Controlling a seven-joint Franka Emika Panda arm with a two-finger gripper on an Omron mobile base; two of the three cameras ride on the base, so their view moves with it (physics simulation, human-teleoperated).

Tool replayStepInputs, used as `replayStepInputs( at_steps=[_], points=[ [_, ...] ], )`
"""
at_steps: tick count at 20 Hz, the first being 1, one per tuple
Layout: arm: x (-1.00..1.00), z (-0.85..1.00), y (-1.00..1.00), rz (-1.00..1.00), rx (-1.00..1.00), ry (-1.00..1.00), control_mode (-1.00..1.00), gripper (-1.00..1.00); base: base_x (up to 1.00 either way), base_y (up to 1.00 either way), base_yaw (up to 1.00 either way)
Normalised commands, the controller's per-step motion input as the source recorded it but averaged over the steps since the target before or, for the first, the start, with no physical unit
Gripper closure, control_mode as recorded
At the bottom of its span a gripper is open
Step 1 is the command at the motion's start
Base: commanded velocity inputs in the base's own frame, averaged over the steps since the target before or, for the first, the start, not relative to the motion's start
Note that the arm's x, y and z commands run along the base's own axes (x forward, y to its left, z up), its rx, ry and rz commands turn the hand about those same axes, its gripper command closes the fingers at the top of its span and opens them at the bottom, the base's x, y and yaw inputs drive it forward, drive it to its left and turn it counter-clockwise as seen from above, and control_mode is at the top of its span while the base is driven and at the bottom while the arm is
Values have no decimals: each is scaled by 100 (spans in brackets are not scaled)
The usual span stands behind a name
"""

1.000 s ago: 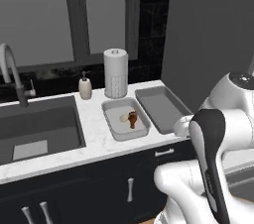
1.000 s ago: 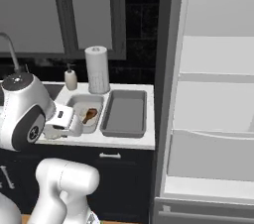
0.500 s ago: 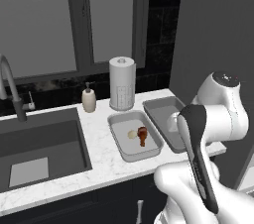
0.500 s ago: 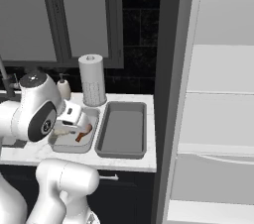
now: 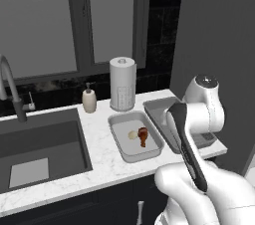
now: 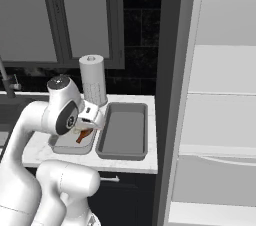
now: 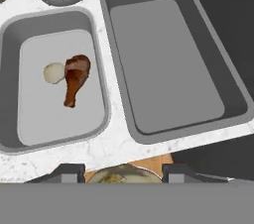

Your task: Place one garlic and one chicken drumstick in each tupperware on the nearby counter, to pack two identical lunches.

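Two grey tupperware trays sit side by side on the white marbled counter. The left tupperware holds one garlic and one chicken drumstick. Nothing lies in the right tupperware. My gripper hovers over the counter's front edge before both trays. It is shut on a pale rounded thing that looks like a garlic, with an orange-brown patch behind it.
A paper-towel roll stands behind the left tray, with a soap dispenser to its left. Further left are the dark sink and its faucet. The open white fridge rises right of the counter's end.
Both base views have shifted as the base drove, so the trays now sit nearer and lower in view. The hand has swung in over the counter edge. The jaws hold the same width.
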Motion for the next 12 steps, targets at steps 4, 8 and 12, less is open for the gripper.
replayStepInputs(
  at_steps=[4,8,12],
  points=[
    [57,-15,-40,-2,0,14,-100,100,0,0,0],
    [56,-29,-3,-1,0,1,-100,100,0,0,0],
    [53,-21,-8,0,0,3,-100,100,0,0,0]
  ],
)
